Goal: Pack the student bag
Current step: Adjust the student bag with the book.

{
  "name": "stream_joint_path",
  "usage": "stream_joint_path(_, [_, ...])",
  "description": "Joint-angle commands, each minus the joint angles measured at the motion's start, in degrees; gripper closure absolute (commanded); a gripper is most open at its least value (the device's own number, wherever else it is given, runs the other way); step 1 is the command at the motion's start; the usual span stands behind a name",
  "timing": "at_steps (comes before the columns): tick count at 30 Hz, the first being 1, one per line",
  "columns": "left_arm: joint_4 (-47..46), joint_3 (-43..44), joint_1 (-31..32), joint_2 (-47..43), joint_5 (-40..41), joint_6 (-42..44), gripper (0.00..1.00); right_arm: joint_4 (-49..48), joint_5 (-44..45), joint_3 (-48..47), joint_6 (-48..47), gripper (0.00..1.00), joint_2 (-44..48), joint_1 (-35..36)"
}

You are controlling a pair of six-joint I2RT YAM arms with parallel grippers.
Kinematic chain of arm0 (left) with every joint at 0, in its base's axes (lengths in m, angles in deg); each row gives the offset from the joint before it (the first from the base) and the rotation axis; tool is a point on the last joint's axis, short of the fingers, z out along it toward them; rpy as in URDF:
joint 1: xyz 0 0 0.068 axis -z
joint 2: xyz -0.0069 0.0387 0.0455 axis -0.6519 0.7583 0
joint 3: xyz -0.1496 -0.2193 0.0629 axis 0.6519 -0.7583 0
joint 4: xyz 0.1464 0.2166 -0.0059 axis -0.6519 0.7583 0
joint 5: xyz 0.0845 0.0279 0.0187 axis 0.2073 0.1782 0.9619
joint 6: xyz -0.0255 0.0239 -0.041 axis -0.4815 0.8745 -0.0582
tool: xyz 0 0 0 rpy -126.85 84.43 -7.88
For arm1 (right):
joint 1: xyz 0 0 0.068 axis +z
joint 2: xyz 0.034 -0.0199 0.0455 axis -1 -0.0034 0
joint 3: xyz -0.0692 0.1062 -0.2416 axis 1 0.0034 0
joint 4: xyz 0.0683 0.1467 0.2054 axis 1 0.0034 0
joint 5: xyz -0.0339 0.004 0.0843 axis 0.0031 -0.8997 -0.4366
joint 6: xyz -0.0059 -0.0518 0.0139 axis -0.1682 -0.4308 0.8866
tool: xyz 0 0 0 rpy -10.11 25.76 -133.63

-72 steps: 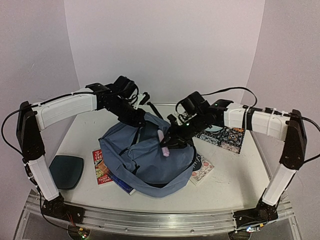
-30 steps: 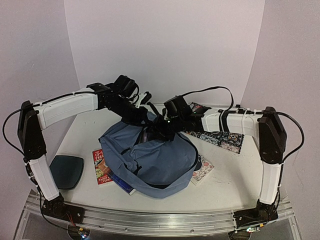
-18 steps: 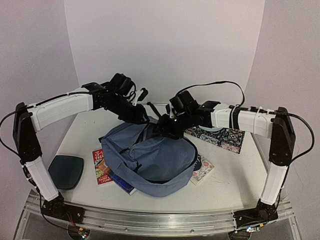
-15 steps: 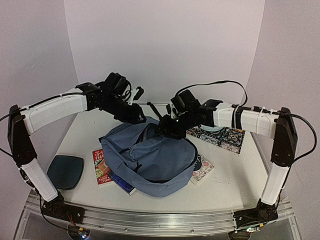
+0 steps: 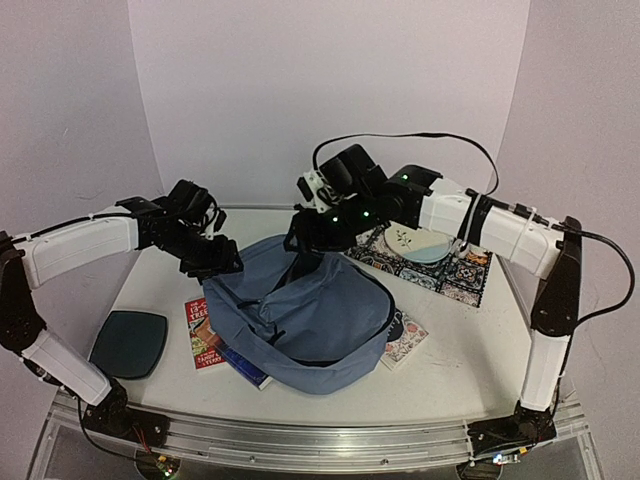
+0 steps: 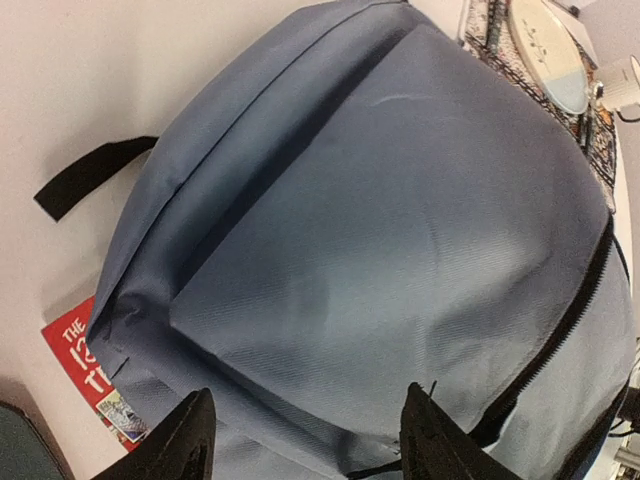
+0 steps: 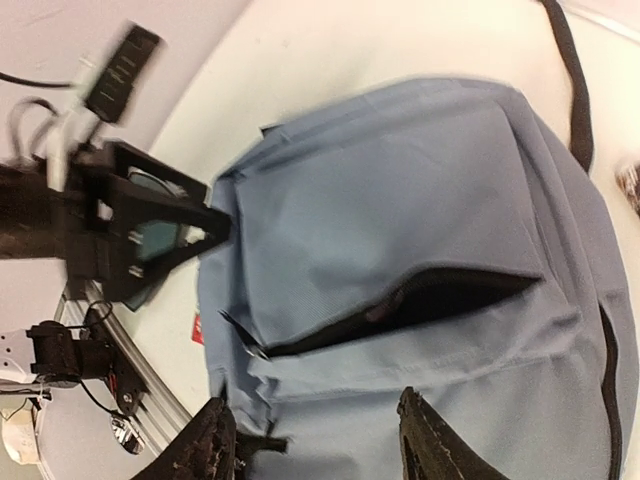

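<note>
The student bag (image 5: 300, 310), slate-blue with black zippers, lies flat in the middle of the table. Its front pocket gapes as a dark slit (image 7: 430, 295) with something pinkish just inside. My left gripper (image 5: 222, 268) hovers at the bag's left edge, open, with only blue fabric showing between its fingers (image 6: 190, 445). My right gripper (image 5: 298, 238) hangs above the bag's far edge, also open and holding nothing; in the right wrist view it (image 7: 310, 410) looks down on the bag (image 7: 400, 200) and the left gripper (image 7: 150, 235).
A red book (image 5: 203, 330) and a blue book (image 5: 245, 368) stick out from under the bag's left side. A dark teal pad (image 5: 127, 342) lies near left. A patterned mat (image 5: 450, 270) with a plate (image 5: 420, 243) is far right, a patterned card (image 5: 405, 340) near right.
Both grippers have opened and drawn away from the bag's top: the left arm swung out to the left and lower, the right arm rose and moved back. The bag has settled flatter.
</note>
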Motion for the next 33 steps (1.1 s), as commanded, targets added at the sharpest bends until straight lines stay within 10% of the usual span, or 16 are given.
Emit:
stream_joint_path(1, [-0.90,-2.69,-1.04,-3.11,1.44,-4.44,0.34,4.57,0.29,-8.20,-5.78,0.44,-6.59,1.16])
stream_joint_path(17, [-5.95,-10.66,-1.17,-1.67,-1.41,-8.12,0.27,5.56,1.39,-13.44,-9.46,0.43,-19.69,1.80])
stream_joint_path(33, [-17.73,-12.95,-1.05,2.49,-16.51,-8.13,0.68,6.03,5.66,5.16,-6.58,0.44,-8.03,1.75])
